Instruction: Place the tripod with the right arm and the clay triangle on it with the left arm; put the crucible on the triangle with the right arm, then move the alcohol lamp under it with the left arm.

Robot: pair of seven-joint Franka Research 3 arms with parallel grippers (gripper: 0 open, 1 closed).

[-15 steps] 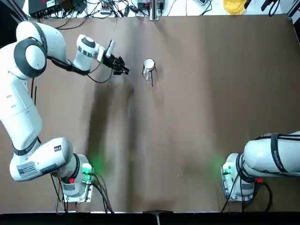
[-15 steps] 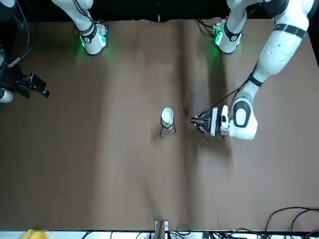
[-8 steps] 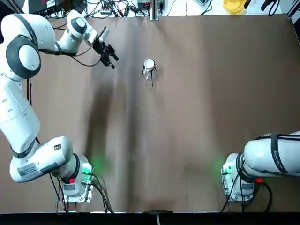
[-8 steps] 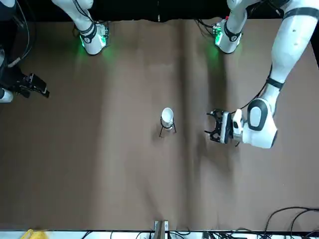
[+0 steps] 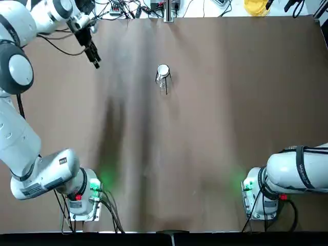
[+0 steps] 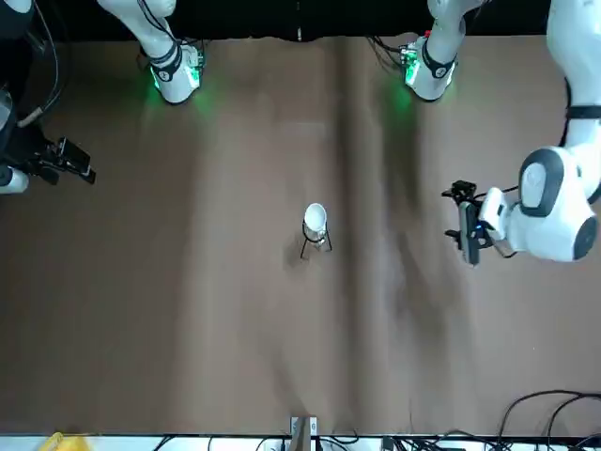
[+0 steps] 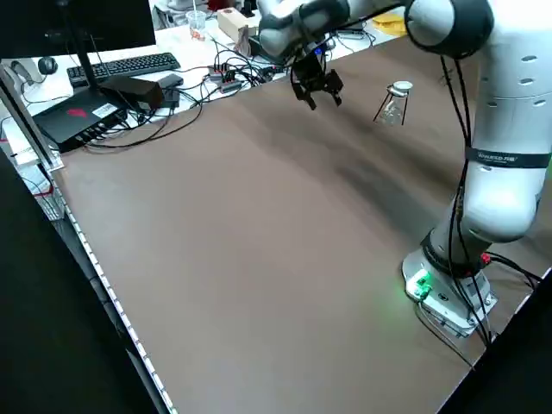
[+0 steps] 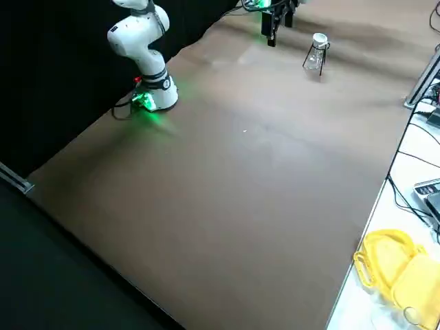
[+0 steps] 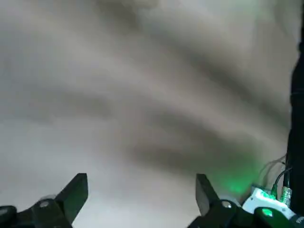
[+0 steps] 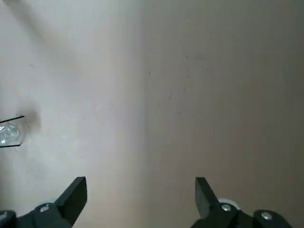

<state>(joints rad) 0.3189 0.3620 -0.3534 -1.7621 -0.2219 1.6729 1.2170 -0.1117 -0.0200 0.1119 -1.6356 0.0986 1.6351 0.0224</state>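
Evidently, the top view shows my stack standing on the tabletop (image 5: 220,133): the white cup (image 5: 163,69) sits on the wire stand (image 5: 166,87), with the glass lamp (image 5: 162,85) among its legs. I judge the placing done, so the step in hand is to clear my left gripper (image 5: 96,64), which is near the far left edge, well apart from the stand. I should fold that arm homeward along its own side, never sweeping across the middle.

In the front view, the cup looks level enough to leave alone; nudging it now could only tip it. My right gripper (image 6: 92,170) is parked off to its own side, and I should let it rest.

In the left side view, loose cables (image 7: 233,69) lie beyond my left wrist, so I want height and a slow turn there, lest a finger hook one. The lamp shows beneath the cup; the white triangle I cannot make out.

In the right side view, the stand's legs straddle the lamp, which I take as properly under the cup.

In the left wrist view, my jaws are spread with nothing between them, so nothing needs releasing.

In the right wrist view, those jaws are likewise apart and empty, the lamp well off to one side.
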